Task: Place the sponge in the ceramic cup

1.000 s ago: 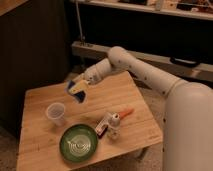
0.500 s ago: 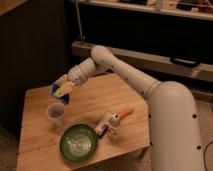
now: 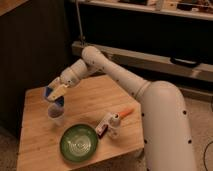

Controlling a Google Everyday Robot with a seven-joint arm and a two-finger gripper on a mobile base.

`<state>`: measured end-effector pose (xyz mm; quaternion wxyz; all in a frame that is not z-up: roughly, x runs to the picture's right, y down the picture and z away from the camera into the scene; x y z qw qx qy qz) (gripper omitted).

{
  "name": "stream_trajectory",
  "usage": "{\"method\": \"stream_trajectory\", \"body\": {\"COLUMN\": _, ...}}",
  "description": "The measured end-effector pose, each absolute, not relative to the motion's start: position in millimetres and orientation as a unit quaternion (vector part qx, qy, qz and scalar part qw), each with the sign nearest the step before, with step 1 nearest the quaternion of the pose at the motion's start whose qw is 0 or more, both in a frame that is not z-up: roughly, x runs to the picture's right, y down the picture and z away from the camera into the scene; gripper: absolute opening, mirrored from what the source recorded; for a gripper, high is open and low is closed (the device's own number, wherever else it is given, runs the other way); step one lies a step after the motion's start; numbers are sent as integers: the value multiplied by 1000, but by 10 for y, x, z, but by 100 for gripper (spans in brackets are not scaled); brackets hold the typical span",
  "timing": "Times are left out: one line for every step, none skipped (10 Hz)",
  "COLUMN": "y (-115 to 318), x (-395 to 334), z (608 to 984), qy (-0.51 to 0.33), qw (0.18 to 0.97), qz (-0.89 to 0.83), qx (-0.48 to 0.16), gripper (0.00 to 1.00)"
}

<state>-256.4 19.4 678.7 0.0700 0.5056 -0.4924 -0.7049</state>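
Camera view shows me my gripper (image 3: 56, 96) directly above the ceramic cup (image 3: 55, 113) on the wooden table (image 3: 35, 145), clamped around the blue sponge (image 3: 59, 102).

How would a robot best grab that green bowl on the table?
Probably by its rim, from straight above: the green bowl sits upright, wide and open, likely too broad to span, so one finger would go inside, one outside. The gripper is over the ceramic cup, shut on the sponge.
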Motion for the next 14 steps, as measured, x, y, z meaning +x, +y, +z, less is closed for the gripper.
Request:
{"method": "stream_trajectory", "body": {"y": 241, "x": -2588, "z": 6843, "qy": -497, "qw": 67, "qz": -704, "qx": 503, "gripper": 16}}
{"method": "stream_trajectory", "body": {"y": 278, "x": -2633, "z": 6856, "qy": -502, "qw": 62, "qz": -700, "qx": 504, "gripper": 16}}
{"method": "stream_trajectory", "body": {"y": 322, "x": -2676, "z": 6845, "qy": -509, "qw": 56, "qz": -696, "qx": 504, "gripper": 16}}
{"method": "stream_trajectory", "body": {"y": 425, "x": -2734, "z": 6839, "qy": -518, "qw": 48, "qz": -690, "qx": 503, "gripper": 16}}
{"method": "stream_trajectory", "body": {"y": 498, "x": -2787, "z": 6831, "qy": -525, "qw": 41, "qz": -685, "qx": 503, "gripper": 16}}
{"method": "stream_trajectory", "body": {"y": 544, "x": -2809, "z": 6827, "qy": -529, "qw": 35, "qz": -682, "qx": 503, "gripper": 16}}
{"method": "stream_trajectory", "body": {"y": 598, "x": -2835, "z": 6848, "qy": -534, "qw": 30, "qz": -680, "qx": 502, "gripper": 21}}
{"method": "stream_trajectory", "body": {"y": 650, "x": -2858, "z": 6868, "qy": -537, "qw": 27, "qz": -679, "qx": 500, "gripper": 30}}
{"method": "stream_trajectory", "body": {"y": 668, "x": -2866, "z": 6887, "qy": -537, "qw": 27, "qz": -681, "qx": 497, "gripper": 38}}
{"method": "stream_trajectory", "body": {"y": 690, "x": -2876, "z": 6920, "qy": -536, "qw": 28, "qz": -684, "qx": 494, "gripper": 48}}
{"method": "stream_trajectory", "body": {"y": 681, "x": -2906, "z": 6937, "qy": -532, "qw": 30, "qz": -688, "qx": 492, "gripper": 60}}
{"method": "stream_trajectory", "body": {"y": 665, "x": -2924, "z": 6942, "qy": -528, "qw": 32, "qz": -692, "qx": 491, "gripper": 68}}
{"method": "stream_trajectory", "body": {"y": 648, "x": -2934, "z": 6951, "qy": -524, "qw": 34, "qz": -696, "qx": 490, "gripper": 73}}
{"method": "stream_trajectory", "body": {"y": 631, "x": -2940, "z": 6968, "qy": -520, "qw": 36, "qz": -700, "qx": 489, "gripper": 74}}
